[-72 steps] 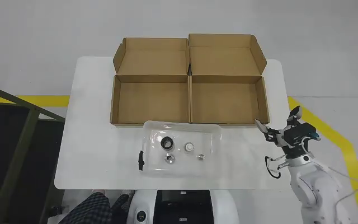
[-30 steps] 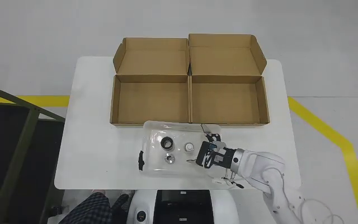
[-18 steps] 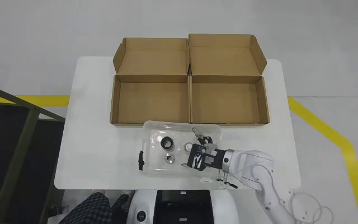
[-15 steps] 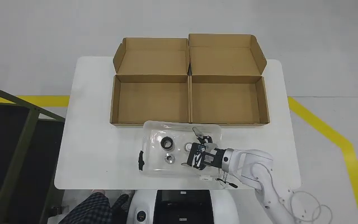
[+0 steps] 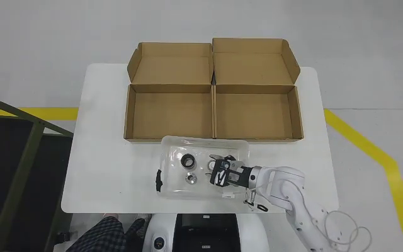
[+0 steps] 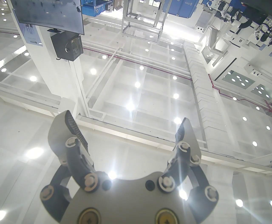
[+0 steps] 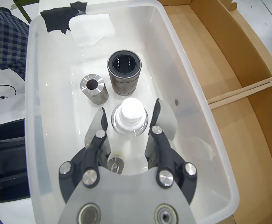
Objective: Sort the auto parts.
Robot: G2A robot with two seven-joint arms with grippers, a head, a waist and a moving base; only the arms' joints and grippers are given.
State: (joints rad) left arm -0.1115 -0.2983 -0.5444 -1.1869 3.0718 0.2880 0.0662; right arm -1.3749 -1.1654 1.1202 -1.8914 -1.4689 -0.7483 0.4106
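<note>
Sorting has not yet produced any result. Both open cardboard boxes, one point(image 5: 170, 116) and its neighbour point(image 5: 255, 116), lie bare at the far side of the table point(image 5: 101, 157). All four parts sit in the clear plastic bin point(image 7: 183, 70), just in front of the boxes.

The right gripper point(image 7: 130, 107) is lowered into the bin. Its jaws are spread, one on each side of a white-capped part point(image 7: 129, 121) with a clear round flange. The fingers stand just beside the flange but do not seem to press on it, so this looks like the moment before the first grasp. Judging from that, what remains is to close on this part, lift it over the bin wall, place it in a box, and then do the same for the other three.

The left gripper point(image 6: 126, 118) points up at the ceiling, jaws wide apart and holding nothing.

A steel cylinder with a hole in its end point(image 7: 94, 90) stands upright just past one fingertip. A larger dark cylinder point(image 7: 124, 72) stands beside it, just beyond the white cap. Both crowd the grasp and could be knocked if the fingers shift forward. A small metal piece point(image 7: 115, 164) lies under the gripper's palm, partly hidden. Black tape point(image 7: 61, 20) and a white scrap of paper point(image 7: 91, 29) sit at the bin's far end, well apart from the gripper.
</note>
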